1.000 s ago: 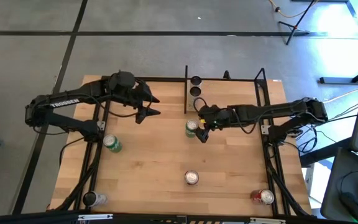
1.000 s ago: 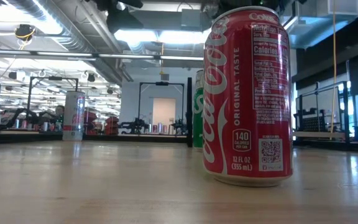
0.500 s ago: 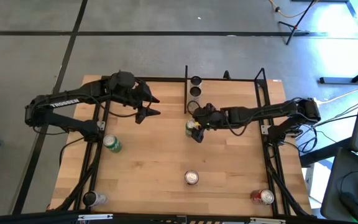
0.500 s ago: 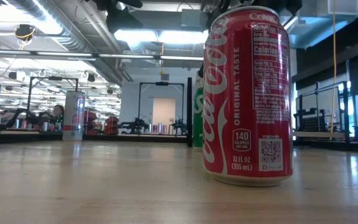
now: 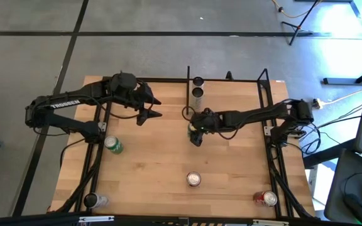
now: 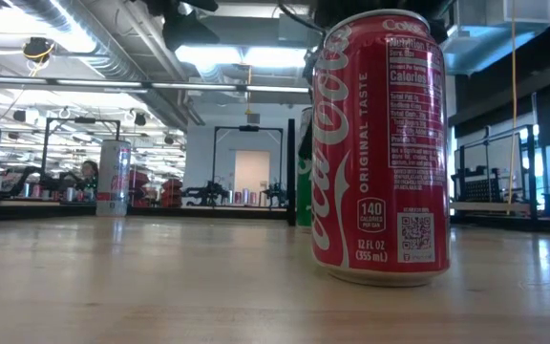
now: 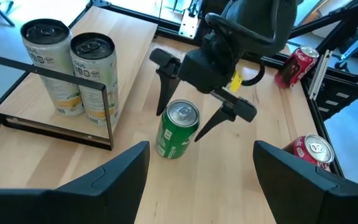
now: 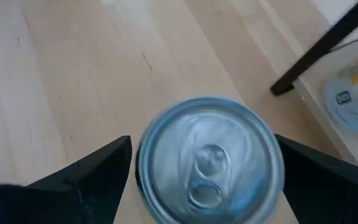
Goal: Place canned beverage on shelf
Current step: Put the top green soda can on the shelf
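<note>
A green can (image 7: 174,140) stands upright on the tabletop just in front of the shelf (image 7: 23,115), a light-wood board in black bars that holds two pale cans (image 7: 92,68). My right gripper (image 7: 179,124) is open above the green can (image 8: 210,149), pointing down, one finger on either side of the can's top. In the high view it covers most of the can (image 5: 191,127). My left gripper (image 5: 151,107) is open and empty above the table, left of the shelf (image 5: 231,94). My right gripper's fingers (image 7: 161,93) stand close beside the green can's upper wall (image 7: 166,127), coming from above and slanting down. I cannot tell whether they touch it. The can stands upright with its base on the table.
Other cans stand on the table: a green one (image 5: 113,145) at the left, a silver-topped one (image 5: 194,179) near the front middle, a red one (image 5: 266,199) at the front right, and one (image 5: 93,201) at the front left. The red can (image 6: 380,143) stands large right of the middle in the low view.
My right gripper has moved toward the table's left edge, from beside the green can to over it, so its fingers now stand on either side of the can. The can has stayed in place.
</note>
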Motion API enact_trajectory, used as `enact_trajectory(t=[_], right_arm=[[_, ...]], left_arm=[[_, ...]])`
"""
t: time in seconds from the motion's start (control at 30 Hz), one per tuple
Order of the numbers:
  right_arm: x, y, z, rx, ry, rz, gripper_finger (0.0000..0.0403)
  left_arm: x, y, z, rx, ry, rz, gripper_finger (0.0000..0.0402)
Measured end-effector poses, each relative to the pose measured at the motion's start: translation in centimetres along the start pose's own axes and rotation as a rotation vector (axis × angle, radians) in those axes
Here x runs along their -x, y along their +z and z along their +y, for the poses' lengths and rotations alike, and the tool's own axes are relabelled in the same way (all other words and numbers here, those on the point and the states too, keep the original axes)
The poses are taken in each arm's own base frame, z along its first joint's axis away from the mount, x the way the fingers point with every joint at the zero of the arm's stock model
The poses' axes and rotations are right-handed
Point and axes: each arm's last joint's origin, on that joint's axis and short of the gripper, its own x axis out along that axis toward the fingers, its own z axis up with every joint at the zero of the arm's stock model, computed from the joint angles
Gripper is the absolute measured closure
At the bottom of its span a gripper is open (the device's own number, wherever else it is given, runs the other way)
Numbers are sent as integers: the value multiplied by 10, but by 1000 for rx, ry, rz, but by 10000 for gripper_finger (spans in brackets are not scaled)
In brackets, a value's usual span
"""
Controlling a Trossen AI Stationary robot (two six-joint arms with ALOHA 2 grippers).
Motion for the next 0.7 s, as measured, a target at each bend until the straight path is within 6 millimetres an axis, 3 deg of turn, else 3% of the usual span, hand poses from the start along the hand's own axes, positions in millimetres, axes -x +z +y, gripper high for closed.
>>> enact_trajectory(t=[0.17, 0.33, 0.47, 0.7], right_arm=[[-5, -3, 0, 5, -8, 23, 53], [-4, -3, -1, 4, -23, 25, 126], [0, -4, -2, 1, -36, 40, 131], [36, 6, -7, -24, -30, 42, 131]], left_arm=[[0, 0, 0, 0, 0, 0, 128], [0, 0, 0, 0, 0, 1, 128], [2, 0, -1, 1, 0, -1, 128], [30, 0, -7, -11, 0, -66, 128]])
